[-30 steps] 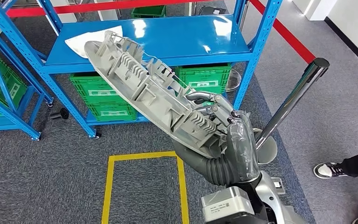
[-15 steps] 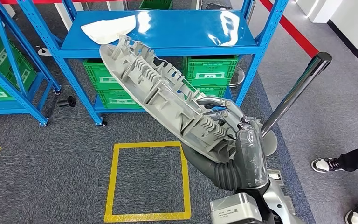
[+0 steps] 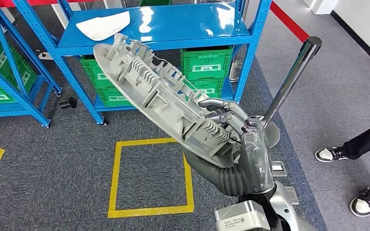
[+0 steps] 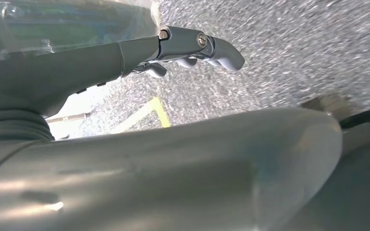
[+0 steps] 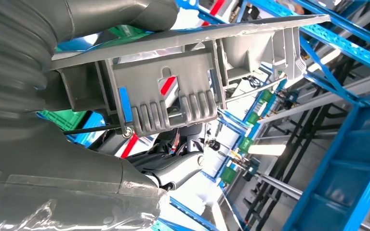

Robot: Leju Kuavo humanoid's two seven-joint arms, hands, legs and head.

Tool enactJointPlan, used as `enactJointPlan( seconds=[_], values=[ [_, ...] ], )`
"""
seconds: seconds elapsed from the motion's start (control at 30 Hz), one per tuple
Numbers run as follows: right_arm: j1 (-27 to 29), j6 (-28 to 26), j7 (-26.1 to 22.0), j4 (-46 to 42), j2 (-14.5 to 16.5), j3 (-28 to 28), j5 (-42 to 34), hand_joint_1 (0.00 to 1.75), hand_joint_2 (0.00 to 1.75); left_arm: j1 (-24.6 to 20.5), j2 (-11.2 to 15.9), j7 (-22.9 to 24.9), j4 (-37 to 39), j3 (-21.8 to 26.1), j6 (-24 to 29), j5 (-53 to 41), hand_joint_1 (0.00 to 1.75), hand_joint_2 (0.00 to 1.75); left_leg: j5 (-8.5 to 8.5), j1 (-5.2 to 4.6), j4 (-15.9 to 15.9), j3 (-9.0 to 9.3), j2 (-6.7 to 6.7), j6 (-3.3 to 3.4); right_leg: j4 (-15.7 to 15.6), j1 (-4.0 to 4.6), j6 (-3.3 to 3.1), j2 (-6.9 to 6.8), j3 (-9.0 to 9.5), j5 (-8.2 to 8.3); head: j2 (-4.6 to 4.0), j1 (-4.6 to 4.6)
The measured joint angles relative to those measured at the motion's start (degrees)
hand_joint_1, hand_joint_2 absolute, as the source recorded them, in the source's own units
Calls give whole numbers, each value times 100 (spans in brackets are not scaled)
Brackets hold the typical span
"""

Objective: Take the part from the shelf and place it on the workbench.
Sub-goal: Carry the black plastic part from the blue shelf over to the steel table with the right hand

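A long grey plastic part [image 3: 159,91] with ribs and clips on its upturned face slants up to the left in the head view. My right hand [image 3: 231,120] grips its lower end, fingers wrapped over the ribbed edge. The right wrist view has the same part [image 5: 173,91] from below, with my right hand [image 5: 173,168] under it. My left hand [image 4: 197,45] hangs over grey carpet and holds nothing. The blue shelf [image 3: 183,29] stands beyond the part.
A white moulded piece [image 3: 103,25] lies on the shelf's top board. Green crates [image 3: 204,60] sit on its lower level. A chrome post [image 3: 289,82] leans at my right. A yellow floor square [image 3: 149,175] lies below. A person's shoes [image 3: 332,154] stand at right.
The whole picture has shifted: the shelf sits higher and the yellow square shows in full, so the camera moved. My right hand keeps the same grip on the part.
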Motion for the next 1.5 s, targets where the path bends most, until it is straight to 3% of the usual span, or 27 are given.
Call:
enactJointPlan(
  seconds=[0.07,0.1,0.17,0.2,0.27,0.33,0.37,0.43,0.5,0.57,0.63,0.7,0.73,0.83,0.87,0.9,0.93,1.0,1.07,1.13,1.2,1.23,1.33,1.37,1.4,1.43,1.5],
  values=[
    [4,4,6,-11,-1,-3,4,175,175,-17,10,0,0,-1,1,0,0,175,-86,-28,-733,477,-3,69,46,6,56,-2,-95,78,0,-3],
    [7,7,7,-17,-2,-5,6,175,175,-21,14,0,0,-1,1,0,0,175,-147,-46,-935,581,-4,101,44,2,92,-7,-120,125,0,-4],
    [10,12,8,-24,-3,-9,8,175,175,-15,12,4,0,-4,0,0,0,175,-82,-51,-1034,555,1,163,24,-14,165,-7,-146,198,0,-3],
    [12,15,9,-26,-5,-12,8,175,175,-10,10,7,0,-6,-1,0,0,175,-23,-40,-1057,520,7,199,51,-18,198,1,-174,140,0,-2],
    [14,18,13,-28,-10,-20,8,175,175,-12,8,9,0,-9,-1,0,0,175,114,-12,-1087,402,22,260,411,-29,257,17,-300,-287,0,31],
    [18,18,19,-30,-16,-25,8,175,175,-17,9,9,0,-10,-1,0,0,175,234,-15,-1067,237,25,285,1105,-44,303,19,-468,-802,0,75],
    [21,18,22,-29,-21,-26,8,175,175,-17,8,9,0,-11,-1,0,0,175,288,-15,-1049,147,27,284,1402,-49,320,19,-510,-899,0,92],
    [24,18,25,-28,-32,-26,8,175,175,-15,4,10,0,-13,-1,0,0,175,390,-12,-992,-49,29,268,1520,-57,336,18,-367,-713,0,121],
    [21,18,26,-30,-38,-28,8,175,175,-16,-2,11,-1,-14,-1,-1,0,175,478,-8,-916,-232,28,233,927,-62,319,16,121,-449,0,156],
    [12,21,28,-37,-39,-31,7,175,175,-17,-5,11,-2,-16,-2,-8,0,175,559,-20,-855,-357,25,178,166,-45,263,22,617,-499,0,181],
    [2,25,31,-44,-39,-33,-1,175,175,-17,-6,16,-3,-17,-3,-14,0,175,665,-21,-849,-423,25,108,-140,-14,187,35,749,-572,0,188],
    [-5,26,32,-44,-39,-35,-9,175,175,-14,-3,23,-1,-17,-4,-15,0,175,685,-5,-837,-481,19,35,-152,-24,99,26,664,-475,0,184],
    [-7,26,32,-43,-39,-36,-11,175,175,-11,-1,28,-1,-18,-4,-15,0,175,559,-1,-745,-526,14,4,-156,-35,55,15,616,-418,0,169],
    [-10,27,34,-41,-39,-35,-17,175,175,-5,0,42,0,-20,-3,-15,0,175,-220,15,167,-756,6,-62,-132,-39,-18,-9,433,-264,0,71],
    [-9,27,35,-41,-39,-34,-19,175,175,-5,-1,44,0,-20,-3,-15,0,175,-384,18,508,-804,6,-73,-106,-33,-24,-12,355,-219,0,44],
    [-9,27,36,-41,-39,-33,-20,175,175,-6,-2,45,0,-20,-3,-15,0,175,-416,19,710,-782,6,-75,-74,-28,-24,-14,272,-178,0,26],
    [-8,27,36,-41,-39,-33,-21,175,175,-6,-3,45,0,-20,-3,-15,0,175,-337,18,720,-672,5,-68,-37,-23,-21,-13,184,-140,0,13],
    [-8,27,38,-41,-39,-32,-24,175,175,-11,-2,46,0,-20,-2,-15,0,175,-87,8,163,-180,1,-10,34,-15,-4,-4,27,-68,0,-8],
    [-6,27,40,-41,-39,-33,-26,175,175,-28,10,45,-1,-20,0,-15,0,175,-69,-19,-607,357,-6,66,71,-2,45,1,-74,8,0,-15],
    [-7,26,42,-42,-39,-34,-27,175,175,-39,20,44,-2,-20,1,-15,0,175,-126,-52,-949,539,-9,113,56,-9,115,-7,-123,107,0,-12],
    [-6,25,42,-42,-40,-36,-28,175,175,-29,14,45,-2,-20,0,-14,0,175,-30,-45,-1022,472,1,156,35,-14,184,-4,-168,160,0,-13],
    [-4,25,42,-42,-41,-37,-30,175,175,-24,10,45,-2,-20,0,-13,0,175,33,-29,-1055,430,10,189,95,-11,215,4,-212,67,0,-2],
    [0,22,42,-41,-45,-39,-31,175,175,-27,3,44,-2,-20,2,-10,0,175,224,-6,-1077,229,28,263,903,-31,289,20,-469,-658,0,70],
    [3,21,43,-40,-47,-39,-31,175,175,-27,1,44,-2,-20,5,-8,0,175,281,-10,-1056,141,29,268,1262,-39,307,19,-545,-839,0,87],
    [8,20,45,-40,-48,-38,-31,175,175,-26,-2,45,-2,-20,10,-5,0,175,332,-12,-1031,47,30,267,1509,-45,322,20,-561,-899,0,102],
    [10,21,48,-39,-49,-38,-31,175,175,-25,-5,45,-2,-20,19,-4,0,175,374,-13,-1006,-47,30,261,1572,-48,330,19,-493,-839,0,117],
    [12,21,55,-39,-50,-37,-30,175,175,-24,-8,20,-2,-20,47,-13,0,175,448,-13,-951,-211,29,235,1106,-51,316,17,-72,-541,0,150]
  ],
)
